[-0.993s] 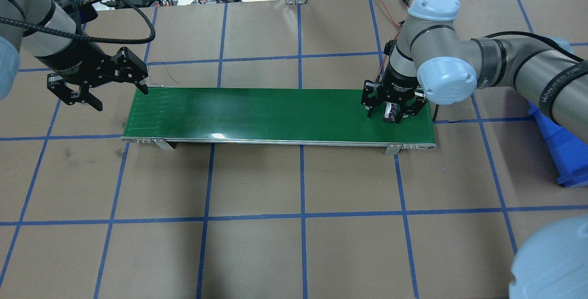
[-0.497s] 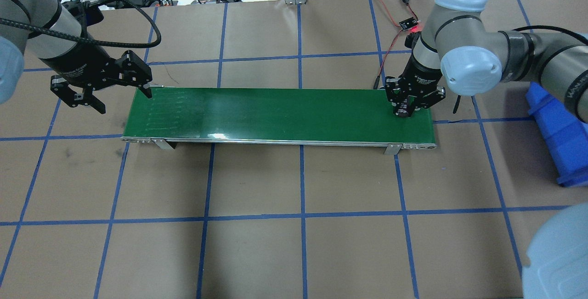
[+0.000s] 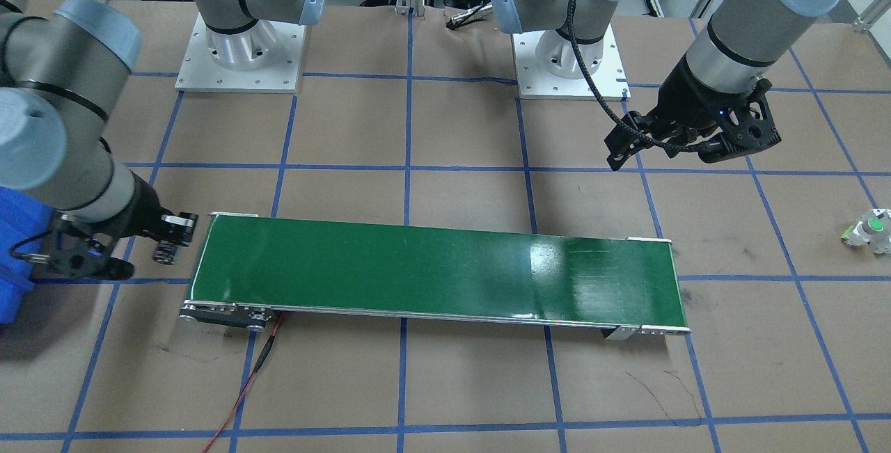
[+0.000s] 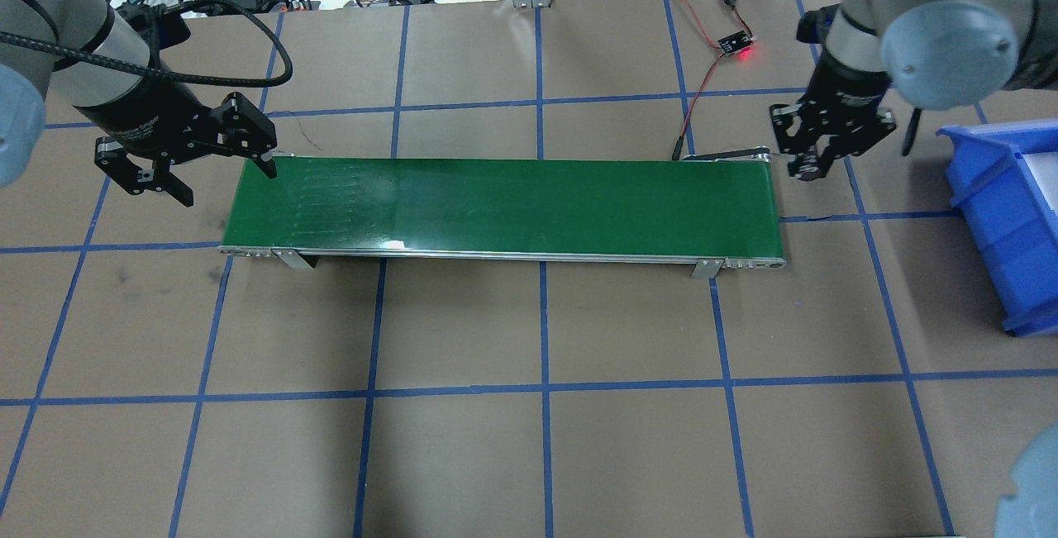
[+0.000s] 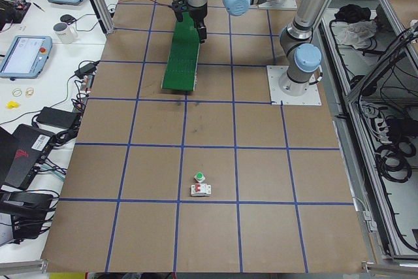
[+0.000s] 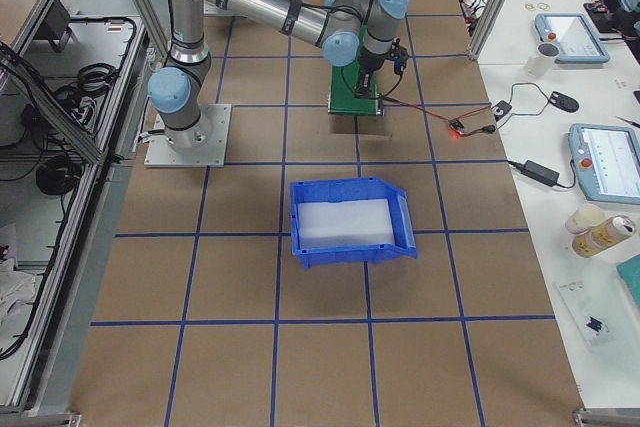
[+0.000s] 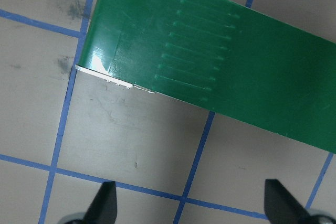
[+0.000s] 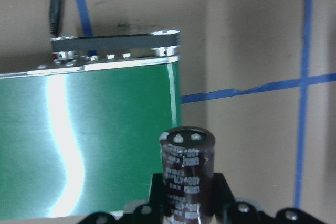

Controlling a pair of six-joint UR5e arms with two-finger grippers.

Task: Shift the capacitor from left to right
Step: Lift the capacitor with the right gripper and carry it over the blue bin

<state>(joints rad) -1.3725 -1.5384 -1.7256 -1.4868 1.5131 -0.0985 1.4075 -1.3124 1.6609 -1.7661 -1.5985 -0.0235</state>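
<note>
The capacitor (image 8: 187,174), a dark cylinder with pale printing, is clamped on its side in my right gripper (image 4: 814,164). The gripper is shut on it and holds it just past the right end of the green conveyor belt (image 4: 496,203), above the brown table. In the front-facing view the capacitor (image 3: 164,252) hangs beside the belt's end (image 3: 209,258). My left gripper (image 4: 223,178) is open and empty, hovering at the belt's left end. Its fingertips (image 7: 105,203) show at the bottom of the left wrist view.
A blue bin (image 4: 1000,216) stands to the right of the belt, close to my right arm. A small sensor board with a red light (image 4: 738,44) and its wires lie behind the belt's right end. A small white part with a green cap (image 3: 866,230) lies far off on my left.
My right gripper has carried the capacitor from the belt's right end, off the belt, away from the robot and to the right. The left gripper has barely moved.
</note>
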